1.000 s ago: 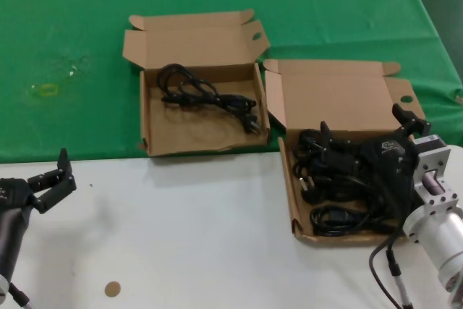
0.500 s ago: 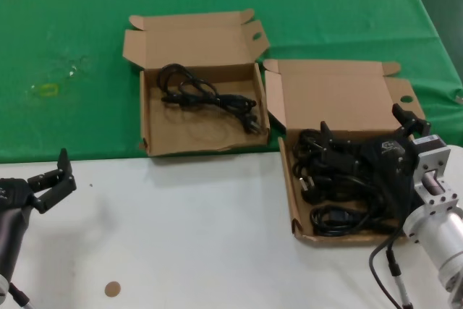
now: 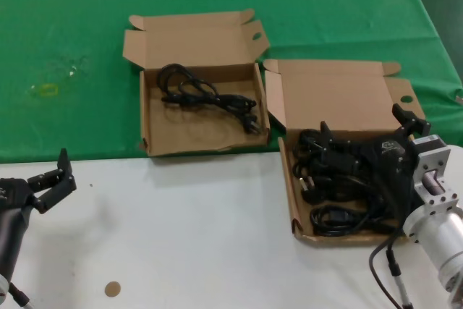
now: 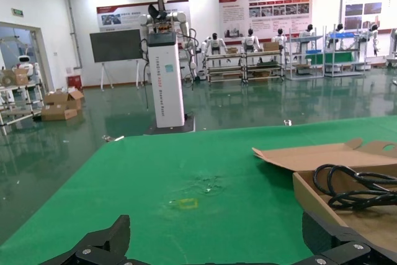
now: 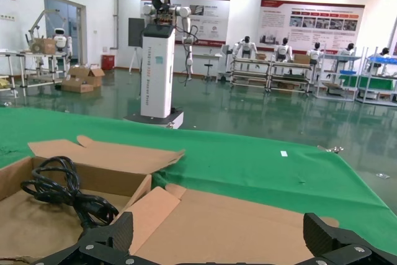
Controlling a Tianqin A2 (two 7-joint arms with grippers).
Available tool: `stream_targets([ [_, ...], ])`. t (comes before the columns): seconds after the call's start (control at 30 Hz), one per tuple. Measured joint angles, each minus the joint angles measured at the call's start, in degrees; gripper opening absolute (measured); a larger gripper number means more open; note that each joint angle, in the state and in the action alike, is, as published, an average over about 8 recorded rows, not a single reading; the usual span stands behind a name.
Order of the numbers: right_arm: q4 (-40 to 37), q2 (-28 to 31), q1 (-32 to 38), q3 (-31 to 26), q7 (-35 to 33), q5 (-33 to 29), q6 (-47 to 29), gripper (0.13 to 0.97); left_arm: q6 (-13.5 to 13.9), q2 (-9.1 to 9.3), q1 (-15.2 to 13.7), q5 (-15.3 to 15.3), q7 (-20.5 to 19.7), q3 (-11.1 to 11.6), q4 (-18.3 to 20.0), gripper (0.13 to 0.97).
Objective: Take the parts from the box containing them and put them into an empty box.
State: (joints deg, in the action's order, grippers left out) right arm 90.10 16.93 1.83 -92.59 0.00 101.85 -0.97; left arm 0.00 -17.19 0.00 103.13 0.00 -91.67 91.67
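— Over the right-hand box (image 3: 340,99), your right tool (image 3: 362,139) hovers with fingers spread above the cords (image 3: 329,179). Ready?
— Yes; lower straight, pinch one coil, though bundle edges probably overlap. Left tool (image 3: 54,179) idles open at the desk (image 3: 181,236) edge.

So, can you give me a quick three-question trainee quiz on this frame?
1. True or false: the left box is empty.
2. Which pincer is over the right box? A: left. B: right. C: neither.
3. Fill in: the left pincer hangs over the ___ table.

Key
1. False: it holds one cord.
2. B: the right pincer is open over the pile of cords.
3. White.
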Motion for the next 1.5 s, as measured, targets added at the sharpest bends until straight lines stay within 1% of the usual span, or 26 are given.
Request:
stream_targets([
  [1.5,0.0,0.0,0.0,0.0,0.0,0.0,0.0,0.966,0.0,0.0,0.0,0.0,0.0,0.0,0.0,0.966],
])
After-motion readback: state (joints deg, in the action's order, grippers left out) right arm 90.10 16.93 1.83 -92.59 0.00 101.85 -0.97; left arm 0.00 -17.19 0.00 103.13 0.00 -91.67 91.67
